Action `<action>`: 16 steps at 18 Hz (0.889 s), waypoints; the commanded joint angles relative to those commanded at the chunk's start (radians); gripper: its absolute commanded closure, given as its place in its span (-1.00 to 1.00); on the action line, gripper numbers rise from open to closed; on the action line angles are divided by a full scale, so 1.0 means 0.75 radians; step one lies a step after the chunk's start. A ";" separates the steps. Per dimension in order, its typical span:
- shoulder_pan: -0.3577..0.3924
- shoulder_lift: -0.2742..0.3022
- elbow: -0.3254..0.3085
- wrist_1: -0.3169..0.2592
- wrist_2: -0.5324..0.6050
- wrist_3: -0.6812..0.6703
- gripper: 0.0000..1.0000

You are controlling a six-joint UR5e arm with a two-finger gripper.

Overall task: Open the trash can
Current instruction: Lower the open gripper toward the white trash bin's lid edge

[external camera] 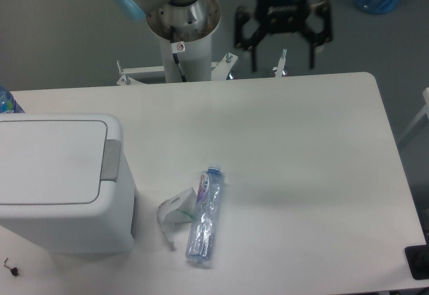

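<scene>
Table (308,147), white, filling most of the frame. Trash can (57,181), left edge, lid lying shut; contents hidden. Crushed clear bottle (204,216), lower centre, resting beside a plastic scrap (175,211). My gripper (283,57), upper centre, is hanging with fingers spread, holding nothing.

Crushed bottle (204,217) beside trash can (60,181), seemingly apart

Large white boxy plastic trash can (57,181) at the table's (301,147) left edge, lid shut, grey tab facing right. Crushed clear plastic bottle (204,216) near the front edge. Black two-finger gripper (283,59) spread wide above the back edge.
</scene>
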 joint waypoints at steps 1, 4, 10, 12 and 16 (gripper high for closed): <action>-0.027 -0.012 -0.002 0.023 0.000 -0.057 -1.00; -0.100 -0.051 0.000 0.096 0.000 -0.198 -1.00; -0.207 -0.104 0.012 0.152 -0.022 -0.327 -1.00; -0.231 -0.119 0.014 0.184 -0.035 -0.387 -1.00; -0.286 -0.143 0.012 0.213 -0.035 -0.469 -1.00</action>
